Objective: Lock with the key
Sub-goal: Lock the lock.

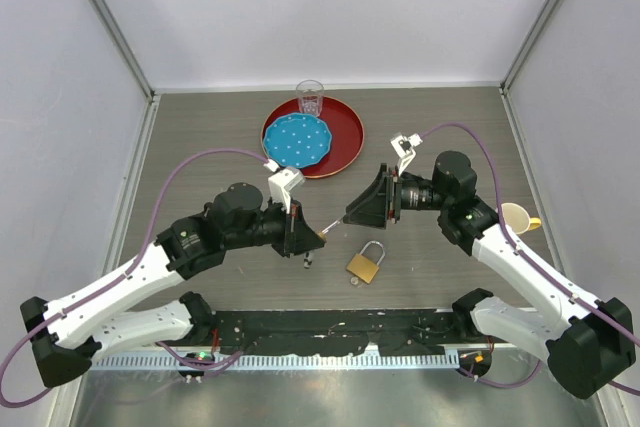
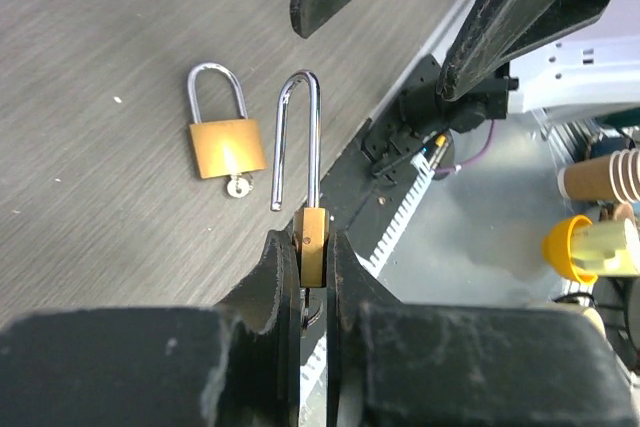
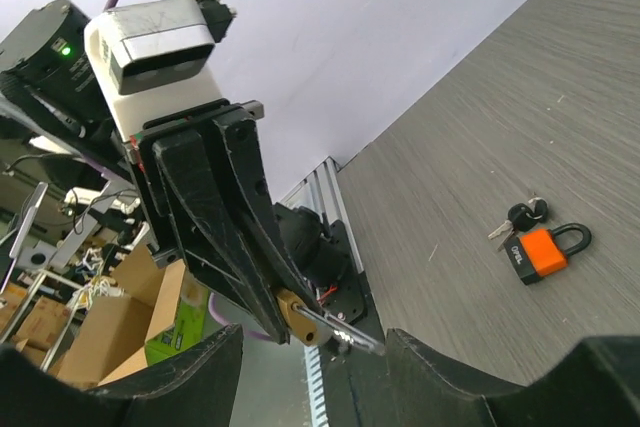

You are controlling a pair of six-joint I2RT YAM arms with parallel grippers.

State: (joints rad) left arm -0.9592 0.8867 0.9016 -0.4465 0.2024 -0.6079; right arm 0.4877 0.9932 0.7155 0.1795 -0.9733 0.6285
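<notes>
Left gripper (image 1: pixel 304 233): up in the air, just left of the table padlock (image 1: pixel 365 265), and clamped hard. The fingers (image 2: pixel 270 272) are narrow, pinching a brass lock body edge-on.
Held padlock (image 2: pixel 313 239): here's the task's lock, gripped off the table. Its shackle (image 2: pixel 300 132) is sprung open, one leg free of the body and pointing towards the right gripper.
Right gripper (image 1: pixel 352 214): hanging just beyond the table padlock and facing the left one. Its fingers (image 3: pixel 150 377) are spread wide with nothing pinched; the shackle tip is near them.
Table padlock: flat on the wood, shackle closed.
Key (image 2: pixel 238 186): right at the table padlock's keyhole end and touching it. Can't tell whether it is in the slot.
Orange padlock (image 3: pixel 541 250): seen by the right wrist only, lying flat with a bunch of keys (image 3: pixel 522 215) touching it. Its place relative to the table padlock is unclear.
Red tray (image 1: pixel 345 142): well beyond the table padlock, carrying a blue plate (image 1: pixel 296 140) and a glass (image 1: pixel 310 97).
</notes>
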